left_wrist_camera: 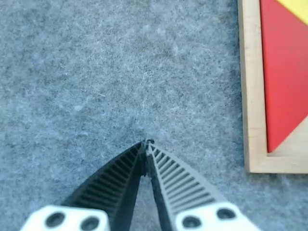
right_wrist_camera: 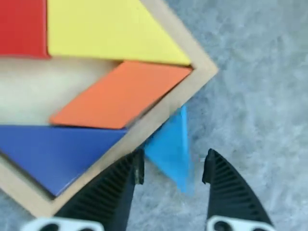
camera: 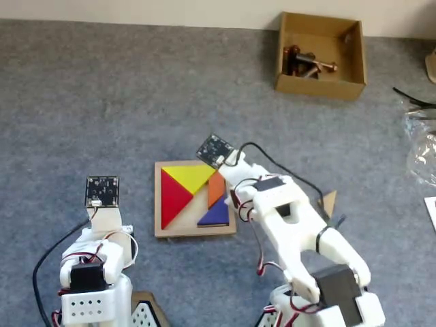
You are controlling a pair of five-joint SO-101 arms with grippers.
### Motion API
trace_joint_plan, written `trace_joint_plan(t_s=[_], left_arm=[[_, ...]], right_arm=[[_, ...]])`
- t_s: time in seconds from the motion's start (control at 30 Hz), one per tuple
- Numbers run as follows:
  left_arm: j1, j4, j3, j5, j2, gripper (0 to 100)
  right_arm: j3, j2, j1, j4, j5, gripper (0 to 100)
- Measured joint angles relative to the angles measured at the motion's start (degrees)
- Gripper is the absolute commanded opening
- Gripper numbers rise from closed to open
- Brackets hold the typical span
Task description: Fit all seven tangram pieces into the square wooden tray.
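The square wooden tray (camera: 194, 231) lies mid-table. In it are a yellow triangle (camera: 187, 177), a red triangle (camera: 174, 199), an orange parallelogram (camera: 216, 189) and a dark blue triangle (camera: 216, 216). My right arm (camera: 286, 211) reaches over the tray's right edge. My right gripper (right_wrist_camera: 174, 156) is open, its fingers either side of a light blue triangle (right_wrist_camera: 171, 149) that lies on the carpet against the tray rim (right_wrist_camera: 202, 72). My left gripper (left_wrist_camera: 146, 143) is shut on nothing, just above the carpet left of the tray (left_wrist_camera: 250, 96). A tan triangle (camera: 329, 201) lies right of the right arm.
An open cardboard box (camera: 320, 82) with small metal and wooden items stands at the back right. Clear plastic wrap (camera: 422, 146) and cables sit at the right edge. Grey carpet covers the table, with free room at the left and back.
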Motion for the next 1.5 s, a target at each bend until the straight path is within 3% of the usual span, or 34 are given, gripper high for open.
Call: trace_joint_plan(t_s=[0.7, 0.87, 1.5], left_arm=[[0.0, 0.0, 0.0, 0.0, 0.0, 0], [0.0, 0.0, 0.0, 0.0, 0.0, 0], [0.0, 0.0, 0.0, 0.0, 0.0, 0]], right_arm=[[-1.1, 4.3, -1.4, -0.4, -2.0, 19.3], [-1.1, 4.3, -1.4, -0.4, -2.2, 11.5], [-1.5, 4.8, 0.0, -0.4, -2.4, 11.0]])
